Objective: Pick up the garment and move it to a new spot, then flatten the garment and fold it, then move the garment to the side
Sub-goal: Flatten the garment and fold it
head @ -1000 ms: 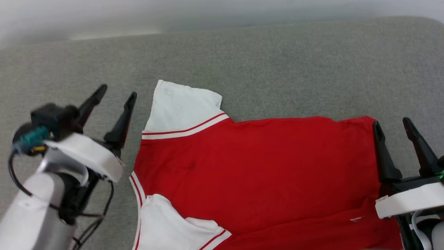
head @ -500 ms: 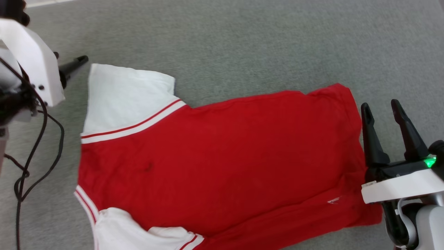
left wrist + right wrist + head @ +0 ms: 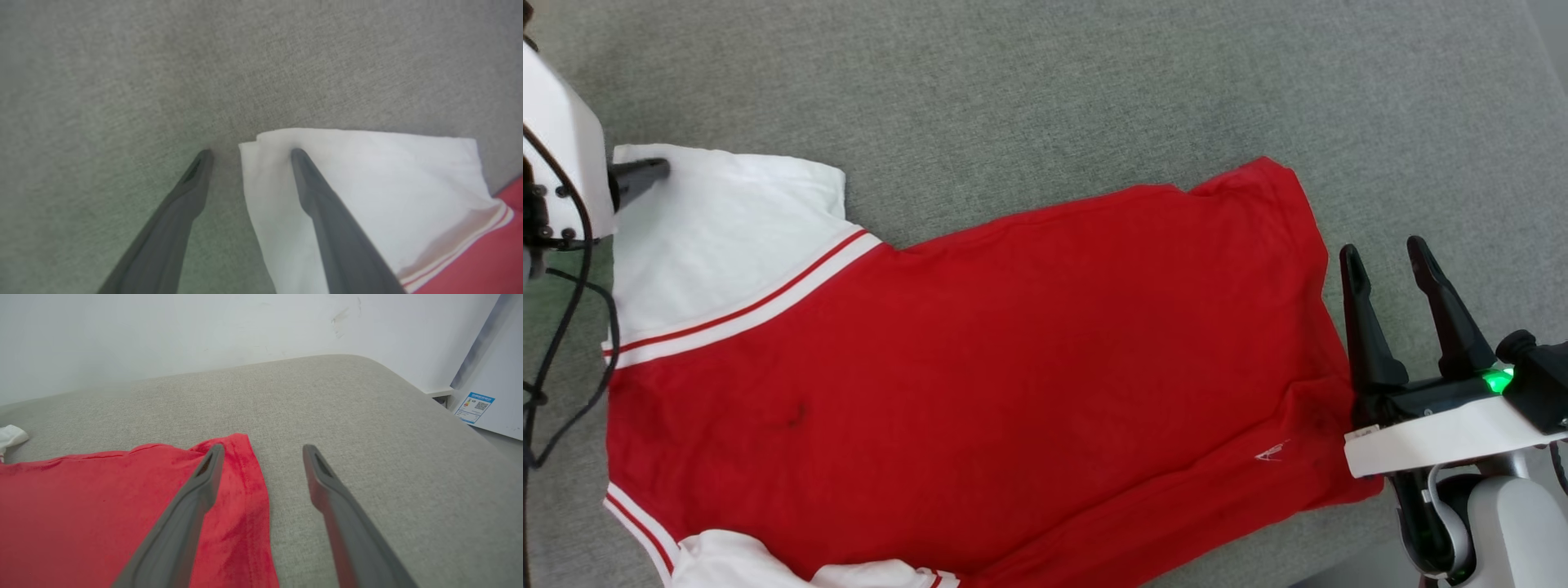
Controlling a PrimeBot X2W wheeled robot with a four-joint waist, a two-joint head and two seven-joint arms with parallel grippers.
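Observation:
The red garment (image 3: 980, 367) lies spread flat on the grey cushion (image 3: 1045, 82), with its white sleeve (image 3: 719, 237) at the upper left and its hem at the right. My left gripper (image 3: 252, 153) is open at the sleeve's far corner (image 3: 367, 179). One finger lies over the white cloth and the other over bare cushion. In the head view one of its fingers (image 3: 641, 174) pokes out from the white wrist housing. My right gripper (image 3: 1384, 253) is open at the hem corner (image 3: 241, 486), one finger over red cloth and one over cushion (image 3: 264, 448).
Black cables (image 3: 572, 327) hang from the left wrist beside the garment. A white wall (image 3: 163, 335) rises behind the cushion. The cushion's rounded right edge drops toward a white panel with a blue label (image 3: 476, 406). Bare cushion lies beyond the garment.
The head camera has moved, shifting the whole picture. My left gripper went from beside the garment to the far sleeve's corner. The right gripper stays open by the hem.

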